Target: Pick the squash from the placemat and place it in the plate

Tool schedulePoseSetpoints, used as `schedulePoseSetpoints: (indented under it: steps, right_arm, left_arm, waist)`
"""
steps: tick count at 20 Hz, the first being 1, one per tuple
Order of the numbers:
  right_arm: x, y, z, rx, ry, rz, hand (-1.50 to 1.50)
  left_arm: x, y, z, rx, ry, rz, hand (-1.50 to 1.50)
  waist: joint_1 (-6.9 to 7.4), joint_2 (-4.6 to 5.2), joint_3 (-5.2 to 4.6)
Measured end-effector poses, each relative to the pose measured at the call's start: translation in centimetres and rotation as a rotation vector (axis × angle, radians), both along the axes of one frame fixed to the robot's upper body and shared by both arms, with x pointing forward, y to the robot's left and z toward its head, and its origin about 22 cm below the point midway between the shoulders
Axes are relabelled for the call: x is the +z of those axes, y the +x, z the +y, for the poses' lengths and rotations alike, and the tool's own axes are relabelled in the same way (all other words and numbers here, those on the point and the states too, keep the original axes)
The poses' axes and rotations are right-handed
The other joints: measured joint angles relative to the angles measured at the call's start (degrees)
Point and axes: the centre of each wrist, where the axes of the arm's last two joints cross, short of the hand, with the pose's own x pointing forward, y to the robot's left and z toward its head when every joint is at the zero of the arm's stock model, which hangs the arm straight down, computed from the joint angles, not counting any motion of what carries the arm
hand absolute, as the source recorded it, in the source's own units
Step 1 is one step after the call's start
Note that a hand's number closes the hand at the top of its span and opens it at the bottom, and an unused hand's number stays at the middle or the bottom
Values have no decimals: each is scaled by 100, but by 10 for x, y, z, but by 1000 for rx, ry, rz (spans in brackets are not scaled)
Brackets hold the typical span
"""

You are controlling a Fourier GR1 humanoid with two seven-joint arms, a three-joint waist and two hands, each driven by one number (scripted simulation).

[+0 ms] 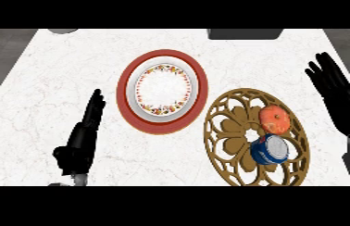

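Note:
An orange squash [274, 119] lies on the right part of a round golden openwork placemat [232, 128] at the lower right of the counter. A plate [162, 89] with a red rim and a white flowered centre stands to the left of the placemat, with nothing on it. My right hand [331, 84] hangs at the right edge, fingers straight, up and to the right of the squash and apart from it. At the lower left my left hand [83, 134] rests with fingers straight, left of the plate.
A blue and white can [271, 150] lies on the placemat just below the squash, nearly touching it. A dark block [245, 34] sits at the counter's far edge, and a grey object [63, 31] shows at the far left corner.

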Motion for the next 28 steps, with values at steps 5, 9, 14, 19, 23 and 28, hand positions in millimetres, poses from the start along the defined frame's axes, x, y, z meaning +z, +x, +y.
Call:
schedulePoseSetpoints:
  steps: [5,9,14,19,23,28]
  right_arm:
    - [6,14,-16,98,58,-47,150]
    - [32,15,-48,52,-215,-110,-150]
    - [-35,-9,-62,-70,-112,-192,-150]
    - [-63,-25,-71,31,-240,-187,-150]
    - [-58,-30,-78,98,-351,-145,-150]
    - [-41,-24,-72,134,-452,-107,-150]
  left_arm:
    - [12,18,31,19,36,41,0]
    - [14,24,45,26,36,97,0]
    - [12,31,62,13,14,157,0]
    - [14,41,66,3,10,177,0]
    - [13,46,73,5,6,183,0]
    - [17,53,75,2,6,190,0]
  waist:
    - [-40,63,-100]
    - [-95,99,-175]
    - [-130,99,-147]
    - [-112,85,-143]
    - [-125,73,-147]
    - [-128,65,-149]
